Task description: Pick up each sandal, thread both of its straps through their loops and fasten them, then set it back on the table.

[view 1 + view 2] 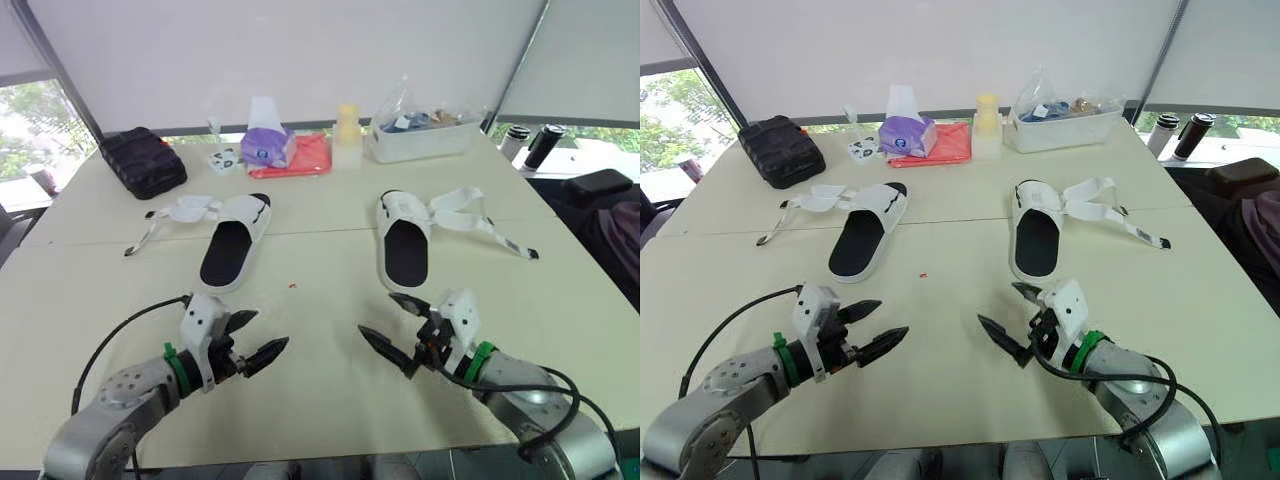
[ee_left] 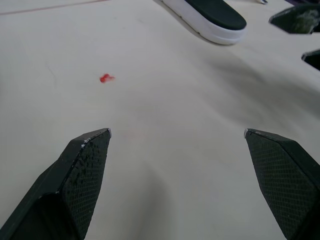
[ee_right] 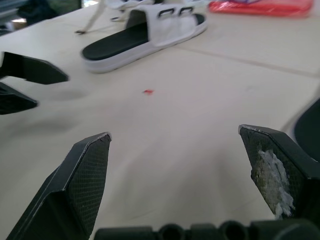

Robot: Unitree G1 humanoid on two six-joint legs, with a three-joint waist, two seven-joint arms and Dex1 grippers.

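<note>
Two white sandals with black footbeds are seen lying flat on the cream table (image 1: 320, 400), about midway between its near and far edges. The left sandal (image 1: 235, 243) is placed toward the table's left side. Its straps (image 1: 188, 210) are undone and spread out on the tabletop toward the left edge. The right sandal (image 1: 405, 245) is placed toward the right side, and its straps (image 1: 470, 215) are likewise undone and splayed out toward the right edge. The two sandals are set well apart.

Both arms are held low over the near part of the table. The left gripper (image 1: 270, 328) is held with its two black fingers spread apart and nothing between them, well short of the left sandal. The right gripper (image 1: 377, 313) is also held wide apart and empty, near the heel of the right sandal but not touching it. The two grippers are pointed inward, toward each other.

A small red speck (image 1: 291, 285) is seen on the tabletop between the sandals. Along the far edge are ranged a black case (image 1: 143, 160), a purple tissue pack (image 1: 268, 145), a red pouch (image 1: 308, 155), a pale yellow bottle (image 1: 347, 135) and a clear plastic container (image 1: 420, 135).
</note>
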